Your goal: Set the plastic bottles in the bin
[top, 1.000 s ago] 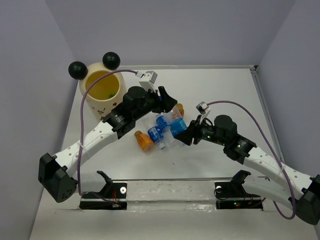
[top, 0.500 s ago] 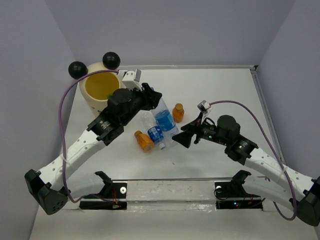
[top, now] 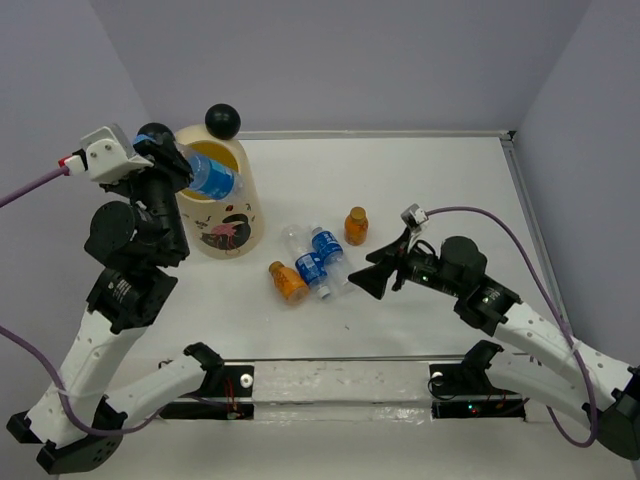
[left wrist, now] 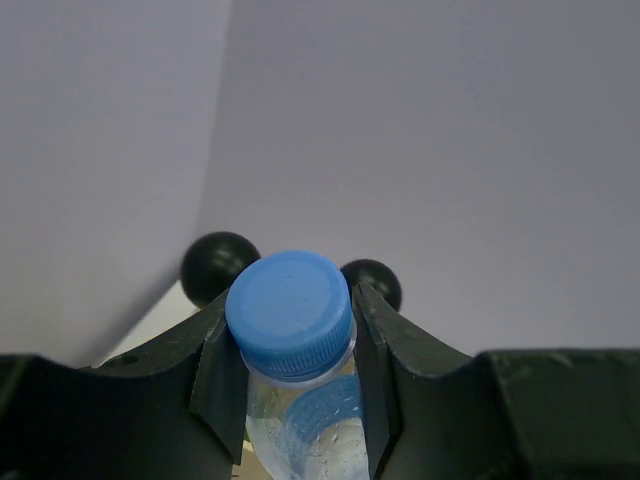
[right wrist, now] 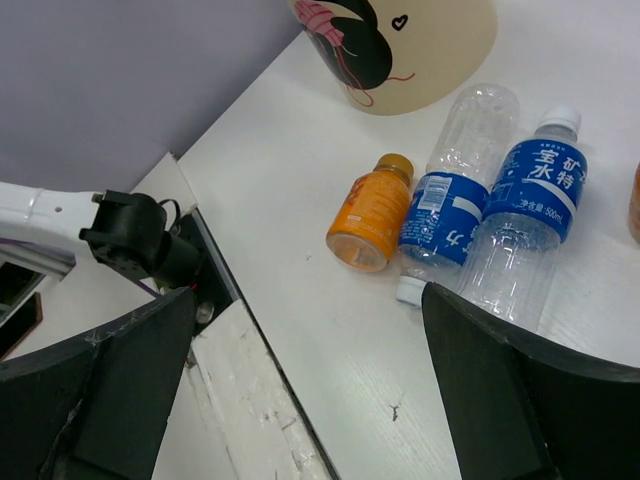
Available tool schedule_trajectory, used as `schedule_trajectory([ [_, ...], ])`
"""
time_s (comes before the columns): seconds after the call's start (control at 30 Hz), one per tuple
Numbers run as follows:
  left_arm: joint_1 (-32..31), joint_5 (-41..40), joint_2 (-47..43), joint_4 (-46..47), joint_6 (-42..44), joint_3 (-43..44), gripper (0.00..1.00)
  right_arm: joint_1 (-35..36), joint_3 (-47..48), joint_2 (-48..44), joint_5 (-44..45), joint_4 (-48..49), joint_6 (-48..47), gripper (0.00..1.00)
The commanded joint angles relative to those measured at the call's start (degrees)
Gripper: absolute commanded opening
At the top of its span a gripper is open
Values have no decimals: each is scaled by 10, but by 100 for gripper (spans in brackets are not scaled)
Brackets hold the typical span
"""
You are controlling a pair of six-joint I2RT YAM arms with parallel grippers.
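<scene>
Above the bin (top: 250, 205), left fingers (left wrist: 222, 375) have brought a clear bottle (top: 212, 177).

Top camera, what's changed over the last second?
The left claw, shut on a blue-capped bottle, took it from the right claw and carried it up and leftward to over the bin. The right claw opened to let it go and stayed where it was. The two clear bottles and two orange bottles stayed put.

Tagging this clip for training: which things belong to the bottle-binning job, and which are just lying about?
Job: bin; held bottle in left gripper; left clear bottle; right clear bottle; lying orange bottle; upright orange bottle.
Other: purple cables; base rail.
</scene>
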Motion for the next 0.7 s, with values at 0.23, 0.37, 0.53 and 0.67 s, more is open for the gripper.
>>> schedule_trajectory([
  [0.23,52,-122,97,300,231,-35,0,5,0,23,21,43,-31,100],
  [0.37,66,-122,103,379,266,-80,0,5,-4,21,46,44,-36,100],
  [0.53,85,-100,120,428,263,-136,0,5,14,47,125,33,-31,98],
  [0.67,91,-90,131,401,224,-160,41,5,67,102,240,-19,-34,99],
])
